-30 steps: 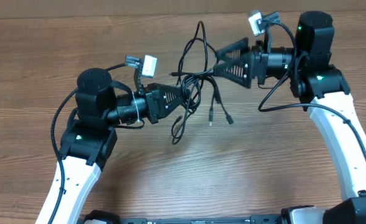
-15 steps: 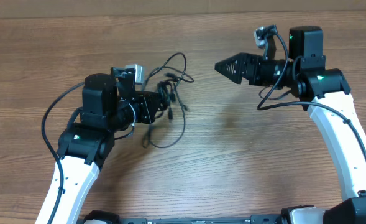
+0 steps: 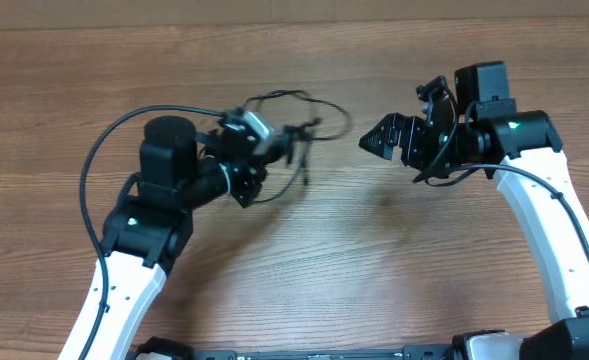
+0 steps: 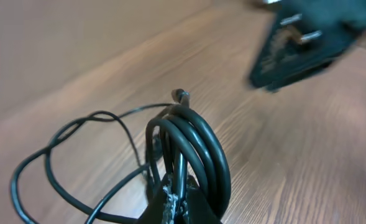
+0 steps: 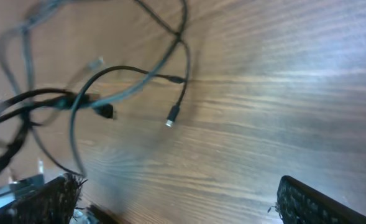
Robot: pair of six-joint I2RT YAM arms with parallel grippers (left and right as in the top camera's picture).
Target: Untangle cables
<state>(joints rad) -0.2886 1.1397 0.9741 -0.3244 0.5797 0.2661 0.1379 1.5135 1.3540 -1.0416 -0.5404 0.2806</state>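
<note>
Left gripper (image 3: pixel 270 150) is clamped tight on the cables (image 3: pixel 296 132). In its wrist view, several black coils (image 4: pixel 201 149) stand bunched up right at the gripper's tips, with a small black plug end (image 4: pixel 180 94) poking out just above them. Thin loops trail away from the left gripper on its far side, one arcing over the wooden desk (image 3: pixel 304 270), though the overhead view is blurred there. Across from the left gripper, well apart, sits the right gripper (image 3: pixel 379 140), its jaws spread wide with nothing between them. The right wrist view shows slack strands (image 5: pixel 139 74) near the left gripper, and one plug (image 5: pixel 170 121) dangling free above the wood grain.
</note>
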